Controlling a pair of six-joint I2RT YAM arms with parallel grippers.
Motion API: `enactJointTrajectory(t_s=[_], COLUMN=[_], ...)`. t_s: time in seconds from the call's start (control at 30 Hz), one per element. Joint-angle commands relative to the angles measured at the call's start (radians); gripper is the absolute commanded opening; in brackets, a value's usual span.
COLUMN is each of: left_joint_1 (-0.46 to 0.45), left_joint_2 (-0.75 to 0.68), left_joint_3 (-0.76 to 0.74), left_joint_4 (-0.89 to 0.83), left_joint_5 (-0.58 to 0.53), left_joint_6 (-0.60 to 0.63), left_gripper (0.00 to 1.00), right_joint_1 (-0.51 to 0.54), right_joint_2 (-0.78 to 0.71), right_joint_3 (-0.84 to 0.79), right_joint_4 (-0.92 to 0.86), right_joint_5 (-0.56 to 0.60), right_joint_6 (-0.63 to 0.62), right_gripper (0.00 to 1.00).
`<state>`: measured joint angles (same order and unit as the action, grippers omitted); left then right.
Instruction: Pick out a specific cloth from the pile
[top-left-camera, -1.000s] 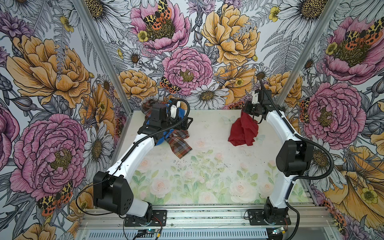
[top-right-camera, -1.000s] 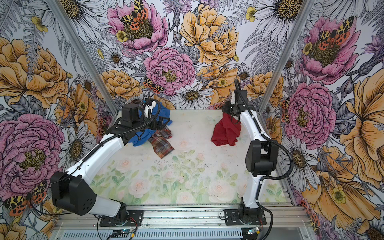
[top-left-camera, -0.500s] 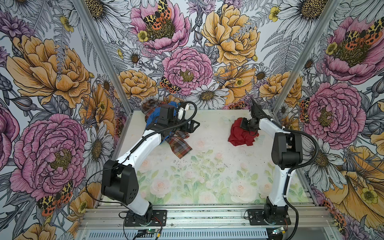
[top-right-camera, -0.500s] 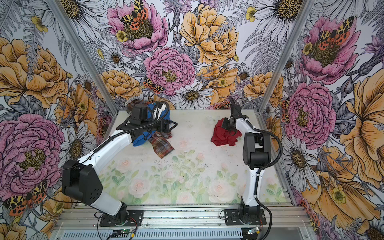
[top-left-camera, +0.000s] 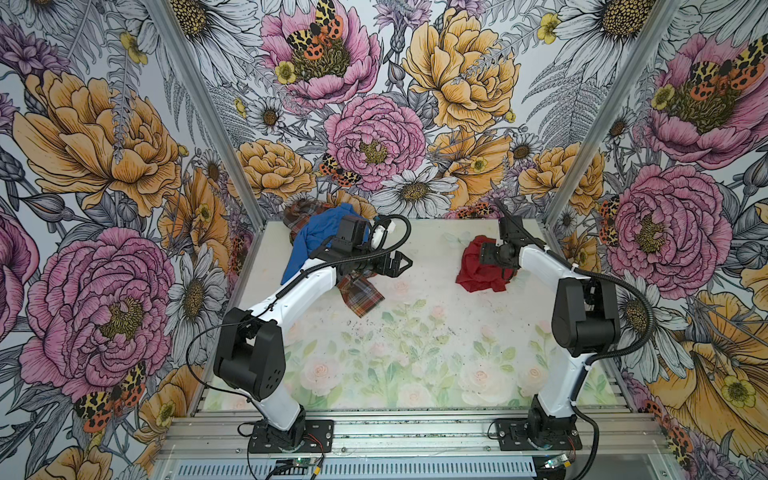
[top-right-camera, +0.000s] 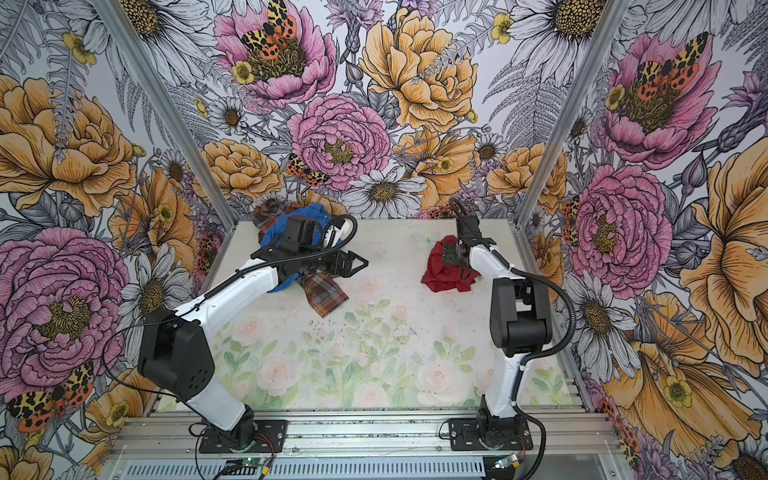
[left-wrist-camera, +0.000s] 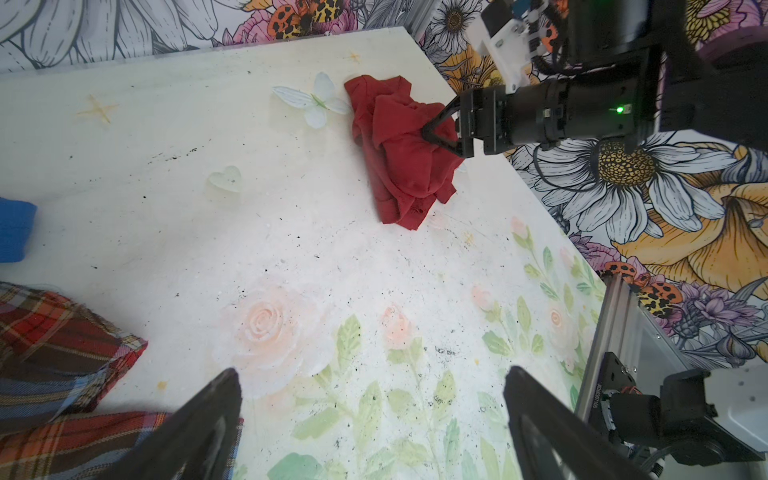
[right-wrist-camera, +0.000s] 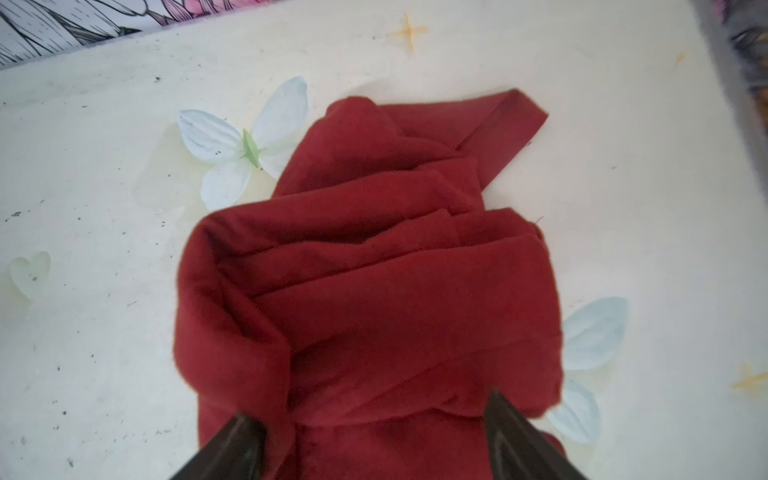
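Table (top-left-camera: 415, 332) bears red cloth (top-left-camera: 473, 272), pile (top-left-camera: 318, 228) apart.

Red cloth (top-right-camera: 444, 276): I see it crumpled by the desk's (top-right-camera: 374, 332) far right corner.
Pile (top-right-camera: 274, 228): far left corner, blue over plaid.
Right gripper (top-right-camera: 451, 254): low over the red cloth.
Left gripper (top-right-camera: 359, 262): just beside the pile.

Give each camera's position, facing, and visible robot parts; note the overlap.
Both top views: high over the front, looking down at the table; left arm, right arm entire.
Left wrist: faces across at the red cloth and right gripper; own left gripper open.
Right wrist: close above the red cloth; own fingertips.
Shared: red cloth.
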<state>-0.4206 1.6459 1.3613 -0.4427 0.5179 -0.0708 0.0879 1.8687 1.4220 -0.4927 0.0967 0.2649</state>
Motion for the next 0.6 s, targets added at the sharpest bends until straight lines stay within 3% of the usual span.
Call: enactJointTrajectory(t_s=[0.0,0.27,0.57], left_joint_1=[-0.002,-0.020,-0.021], left_joint_2=[-0.023,-0.047,-0.054], left_joint_3=[0.029,0.020,0.023], left_joint_4=[-0.001,0.000,0.000], left_joint_5=[0.019,0.002,0.007], left_joint_6=[0.016,0.029,0.024], left_gripper=[0.99,0.99,0.99], right_joint_1=[0.089,0.287,0.316], right_joint_2=[-0.072,-0.033,0.071], right_joint_3=[-0.036,-0.119,-0.104], right_joint_4=[0.014,0.093,0.086], right_joint_5=[0.177,0.405,0.565], right_joint_6=[-0.132,-0.400,-0.456], right_gripper=[0.83,0.84,0.83])
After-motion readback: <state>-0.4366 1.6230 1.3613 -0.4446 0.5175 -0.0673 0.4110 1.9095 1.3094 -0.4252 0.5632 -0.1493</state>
